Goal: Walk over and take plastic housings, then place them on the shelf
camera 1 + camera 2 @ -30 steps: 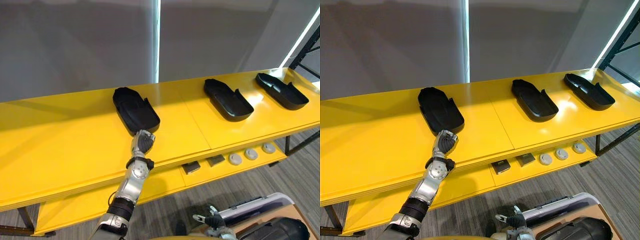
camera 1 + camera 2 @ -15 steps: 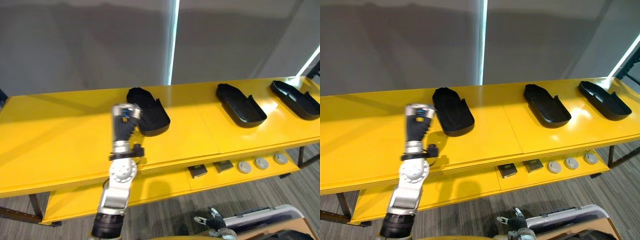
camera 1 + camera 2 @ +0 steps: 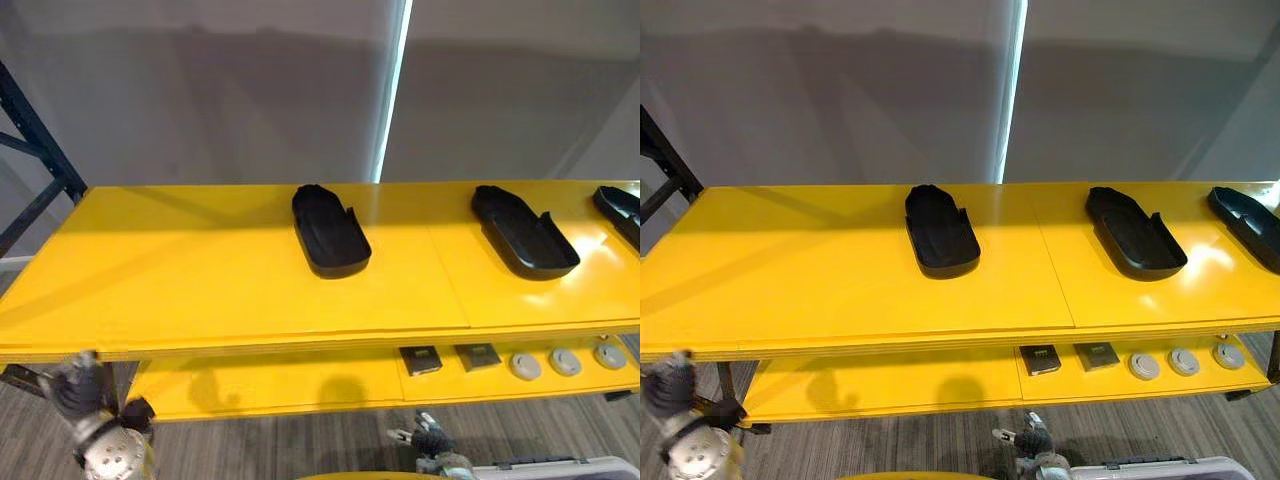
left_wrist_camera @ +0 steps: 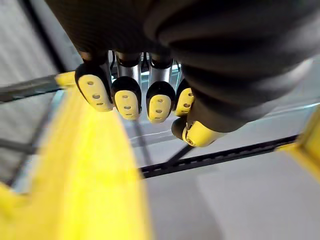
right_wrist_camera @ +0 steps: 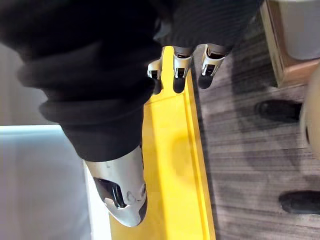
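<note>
Fingers [image 4: 126, 100] of the left hand [image 3: 74, 386] are clenched on nothing, low beside the yellow shelf [image 3: 200, 285]. Right hand [image 5: 210, 60] hangs with fingers released. Three black plastic housings [image 3: 330, 232] lie on the shelf top, well apart from both hands.

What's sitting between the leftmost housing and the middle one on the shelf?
Nothing: between leftmost housing and middle housing the yellow shelf is bare, per the left eye view.

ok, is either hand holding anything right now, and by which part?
Nothing held. Left hand is curled shut on nothing; right hand hangs open, empty. The black housings lie untouched on the yellow shelf.
</note>
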### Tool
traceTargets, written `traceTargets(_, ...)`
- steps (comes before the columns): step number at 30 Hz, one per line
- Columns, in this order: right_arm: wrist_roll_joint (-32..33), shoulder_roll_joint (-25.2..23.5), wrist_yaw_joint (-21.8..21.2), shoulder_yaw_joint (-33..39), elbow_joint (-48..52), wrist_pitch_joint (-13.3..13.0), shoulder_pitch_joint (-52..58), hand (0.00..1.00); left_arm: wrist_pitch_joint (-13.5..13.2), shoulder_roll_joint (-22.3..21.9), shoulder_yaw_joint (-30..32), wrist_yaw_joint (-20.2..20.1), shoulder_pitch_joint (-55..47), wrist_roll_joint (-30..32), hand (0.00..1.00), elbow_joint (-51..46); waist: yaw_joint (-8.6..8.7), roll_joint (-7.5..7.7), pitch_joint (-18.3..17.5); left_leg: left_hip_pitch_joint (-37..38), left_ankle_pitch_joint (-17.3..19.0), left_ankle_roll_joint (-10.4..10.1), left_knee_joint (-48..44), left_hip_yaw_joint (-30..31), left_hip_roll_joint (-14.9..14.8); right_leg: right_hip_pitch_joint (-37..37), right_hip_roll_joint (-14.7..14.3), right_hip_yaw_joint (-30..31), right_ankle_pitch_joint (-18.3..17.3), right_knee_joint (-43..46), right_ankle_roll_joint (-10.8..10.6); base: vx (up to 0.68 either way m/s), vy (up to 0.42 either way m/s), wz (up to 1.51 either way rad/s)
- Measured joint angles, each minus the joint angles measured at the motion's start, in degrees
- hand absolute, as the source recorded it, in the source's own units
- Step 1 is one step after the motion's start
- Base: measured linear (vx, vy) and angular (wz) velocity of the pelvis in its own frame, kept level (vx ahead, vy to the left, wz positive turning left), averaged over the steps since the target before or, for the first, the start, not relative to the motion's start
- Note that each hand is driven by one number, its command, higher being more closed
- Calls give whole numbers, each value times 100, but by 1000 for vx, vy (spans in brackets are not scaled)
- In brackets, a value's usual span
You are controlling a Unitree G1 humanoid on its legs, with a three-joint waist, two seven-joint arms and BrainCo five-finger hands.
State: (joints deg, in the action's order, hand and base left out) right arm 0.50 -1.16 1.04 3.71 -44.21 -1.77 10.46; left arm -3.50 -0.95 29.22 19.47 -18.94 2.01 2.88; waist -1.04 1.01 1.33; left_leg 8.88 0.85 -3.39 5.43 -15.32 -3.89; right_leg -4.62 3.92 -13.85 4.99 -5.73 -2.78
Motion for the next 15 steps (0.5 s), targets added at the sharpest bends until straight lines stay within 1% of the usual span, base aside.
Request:
traceTargets(1, 0, -4, -3, -19, 34, 12, 17, 0, 112, -83, -103, -121, -9, 28, 100, 541, 0, -4, -6, 20, 5, 2, 0, -27, -1, -44, 0, 11, -10, 0, -7, -10, -9, -5)
traceTargets(2, 0, -4, -2, -19, 34, 21, 18, 0, 136, -113, -162, -167, -9, 31, 100, 762, 2, -13, -8, 34, 8, 4, 0, -41, -1, -52, 0, 20, -13, 0, -7, -29, -10, -8)
traceTargets(4, 1, -4, 1, -18, 36, 49, 15, 0, 209, -127, -421, -322, -8, 91, 100, 1459, 13, 17, -16, 82, 15, 7, 0, -74, -8, -85, -7, 46, -22, 0, 2, -24, -12, -8)
traceTargets(5, 2, -4, 3, -16, 37, 57, 29, 0, 236, -144, -585, -387, -8, 91, 0, 1752, 16, 43, -23, 114, 25, 3, 0, -97, -13, -107, -14, 64, -29, -1, 6, -40, -20, -11)
traceTargets(7, 5, 0, 13, -7, 51, 58, 47, 0, 256, -226, -913, -519, -8, 103, 0, 2149, 10, 56, -33, 142, 47, -20, 2, -161, -17, -111, -20, 111, -72, -1, -42, -49, -22, -13)
traceTargets(9, 13, -2, 18, 0, 63, 58, 84, 0, 256, -261, -1212, -661, -5, 116, 0, 2398, 14, 32, -35, 155, 85, -9, 4, -208, -19, -107, -21, 118, -101, -1, 1, -40, -17, -9)
traceTargets(12, 49, -11, 26, 73, 71, 55, 173, 0, 243, -277, -1619, -826, 5, 228, 0, 2664, 19, -1, -29, 159, 96, -10, 21, -231, -26, -101, -33, 126, -107, -1, 8, -16, -13, -3)
traceTargets(15, 117, -12, 53, 116, 71, 54, 220, 0, 240, -275, -1794, -825, 22, 376, 0, 2763, 22, -8, -29, 162, 113, -27, 32, -257, -46, -91, -59, 152, -114, -2, 14, 2, -25, -5)
